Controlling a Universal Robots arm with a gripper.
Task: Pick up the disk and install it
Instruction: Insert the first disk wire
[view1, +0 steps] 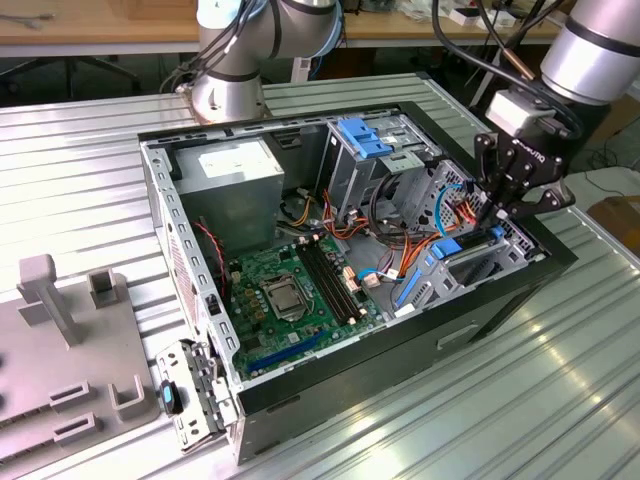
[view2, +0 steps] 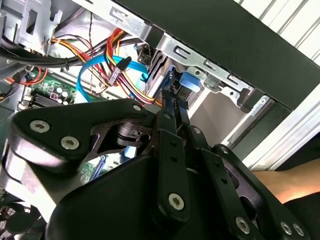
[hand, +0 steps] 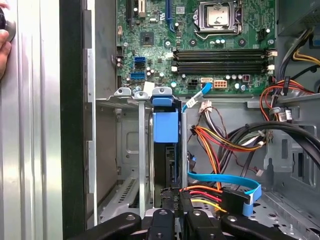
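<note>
The disk (view1: 478, 258) sits edge-up in the drive bay at the front corner of the open computer case (view1: 330, 370), on the exterior view's right. Its blue bracket shows in both wrist views (hand: 165, 127) (view2: 191, 81). My gripper (view1: 497, 222) reaches down into the case right over the disk's end. In the second wrist view the fingers (view2: 171, 97) lie pressed together, with their tips against the blue bracket. I cannot tell whether they pinch part of it. The gripper (hand: 176, 207) stands beside the orange and blue cables.
Loose cables (view1: 400, 250) crowd the space next to the bay. The motherboard (view1: 290, 290), the power-supply box (view1: 235, 175) and an upper bay with blue tabs (view1: 365, 140) occupy the case. A grey fixture (view1: 60, 330) lies on the exterior view's left. A person's hand (hand: 4, 37) rests outside the case wall.
</note>
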